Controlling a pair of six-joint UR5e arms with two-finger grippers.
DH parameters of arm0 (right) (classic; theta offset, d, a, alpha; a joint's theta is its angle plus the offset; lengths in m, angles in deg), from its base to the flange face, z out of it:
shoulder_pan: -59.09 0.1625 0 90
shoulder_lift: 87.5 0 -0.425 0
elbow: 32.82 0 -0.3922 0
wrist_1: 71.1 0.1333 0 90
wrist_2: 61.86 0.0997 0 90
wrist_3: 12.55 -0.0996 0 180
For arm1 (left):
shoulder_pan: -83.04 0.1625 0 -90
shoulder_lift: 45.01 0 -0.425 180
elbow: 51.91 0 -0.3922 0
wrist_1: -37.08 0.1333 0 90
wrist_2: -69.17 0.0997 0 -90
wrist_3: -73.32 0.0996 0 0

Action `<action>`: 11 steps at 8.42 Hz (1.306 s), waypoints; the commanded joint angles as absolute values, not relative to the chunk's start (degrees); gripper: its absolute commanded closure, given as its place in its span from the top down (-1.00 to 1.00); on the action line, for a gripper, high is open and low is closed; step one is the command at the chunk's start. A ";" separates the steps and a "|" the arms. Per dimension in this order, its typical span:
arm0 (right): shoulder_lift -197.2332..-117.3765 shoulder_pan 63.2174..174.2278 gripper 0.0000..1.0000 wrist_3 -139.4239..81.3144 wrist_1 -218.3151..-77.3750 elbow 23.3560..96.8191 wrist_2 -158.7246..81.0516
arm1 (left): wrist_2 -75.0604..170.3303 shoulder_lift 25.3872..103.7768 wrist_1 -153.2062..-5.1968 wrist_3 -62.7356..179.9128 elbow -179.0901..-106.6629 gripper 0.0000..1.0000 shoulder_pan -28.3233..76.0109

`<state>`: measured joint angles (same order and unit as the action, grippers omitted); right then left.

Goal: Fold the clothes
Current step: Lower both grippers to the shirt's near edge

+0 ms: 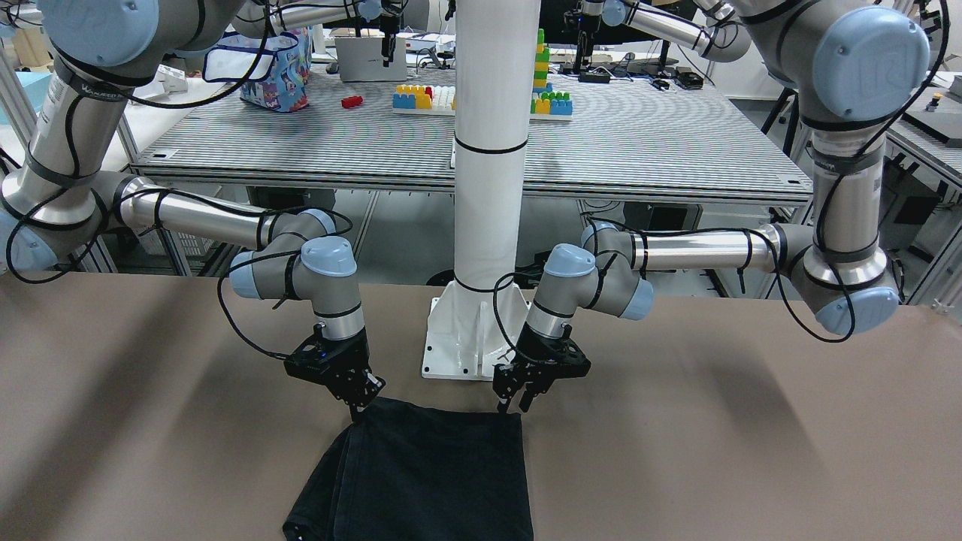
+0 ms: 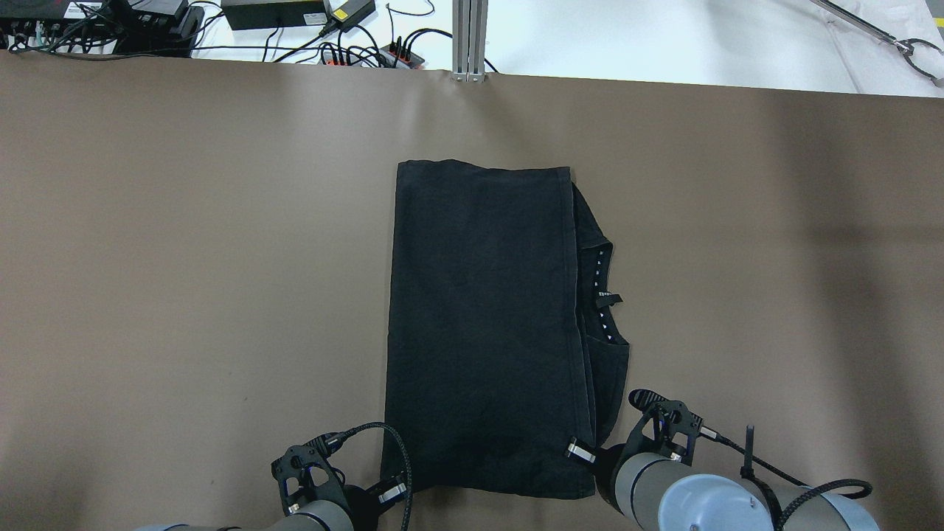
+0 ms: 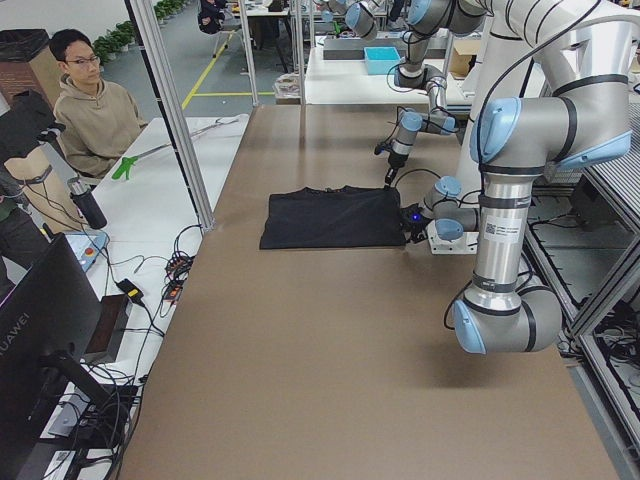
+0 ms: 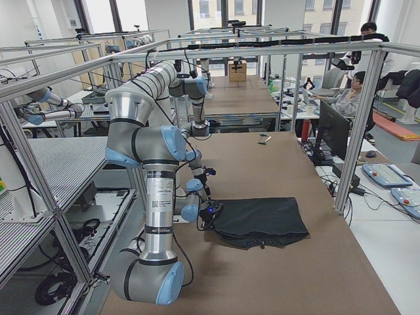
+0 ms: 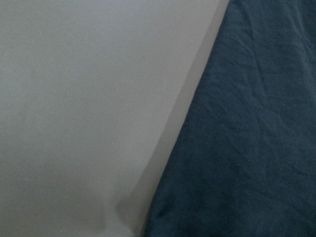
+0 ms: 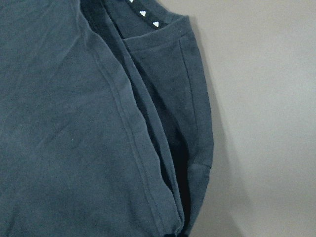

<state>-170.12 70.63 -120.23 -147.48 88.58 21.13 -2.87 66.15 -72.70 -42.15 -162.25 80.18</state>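
At lower centre, both wrists tilt down to the cloth [image 1: 436, 473] corners; left gripper [image 1: 513, 406] parted and empty, right gripper [image 1: 359, 404] closed on the cloth.

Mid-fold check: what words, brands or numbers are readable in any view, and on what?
"HUAWEI": back of the black monitor, left side view.
Embossed logo, seemingly "UR": left arm's pale blue joint cap.
White sticker on the near silver arm column: too small to read.
Black folded fabric garment: its neck tape bears only white marks, no readable words.

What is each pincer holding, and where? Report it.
Left: nothing. Right: the cloth. The left pincer and right pincer sit at the robot-side corners of the flat black cloth; only the right one grips.
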 commanded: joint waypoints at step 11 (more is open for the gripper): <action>-170.03 70.78 -1.00 -119.60 -147.48 88.82 21.20 | -5.00 65.47 -72.18 -39.72 -166.74 -1.00 77.69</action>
